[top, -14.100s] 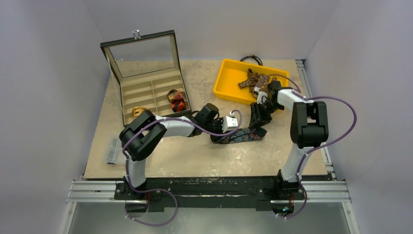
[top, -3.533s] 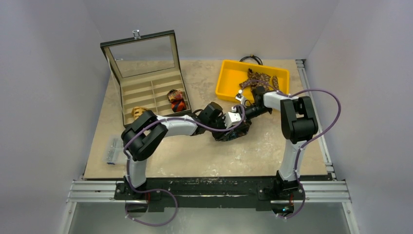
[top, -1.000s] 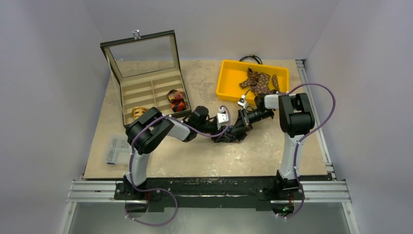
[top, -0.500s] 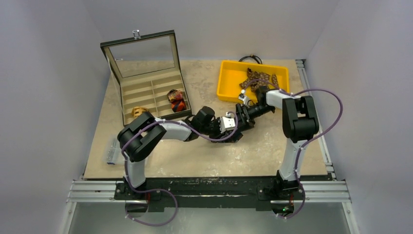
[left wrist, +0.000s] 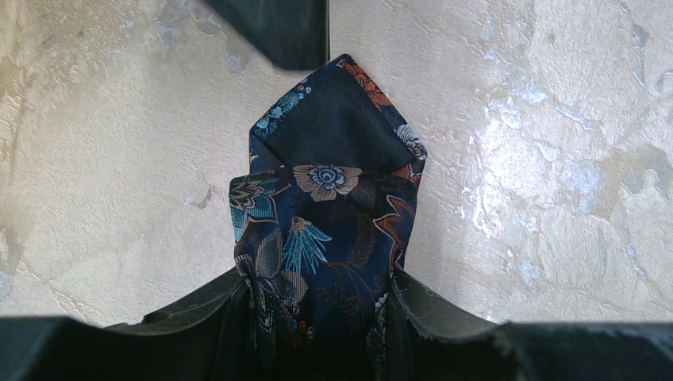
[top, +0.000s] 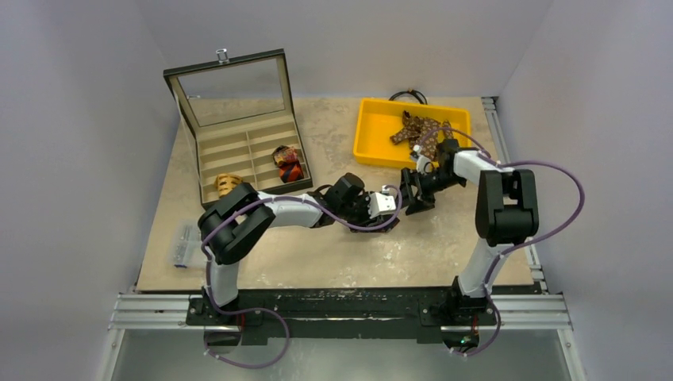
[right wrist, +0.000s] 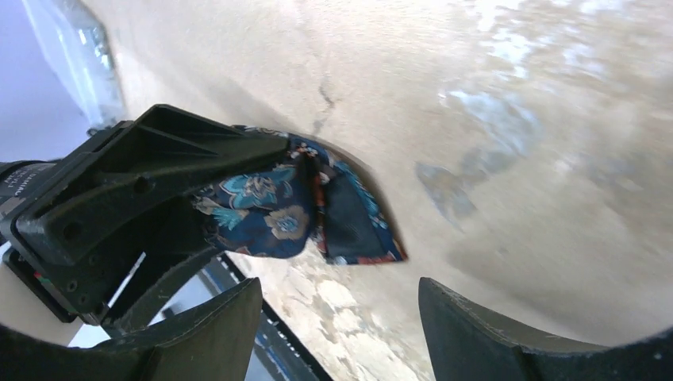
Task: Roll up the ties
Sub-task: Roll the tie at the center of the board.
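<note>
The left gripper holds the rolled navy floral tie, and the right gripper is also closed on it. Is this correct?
Not quite. The left gripper does hold the rolled navy floral tie, but the right gripper is open and is not gripping it, as the right wrist view shows.

left pincer [top: 394,212] at navy tie [top: 388,224] | right pincer [top: 412,196] beside | yellow tray [top: 370,133] holds ties [top: 421,129]
</note>
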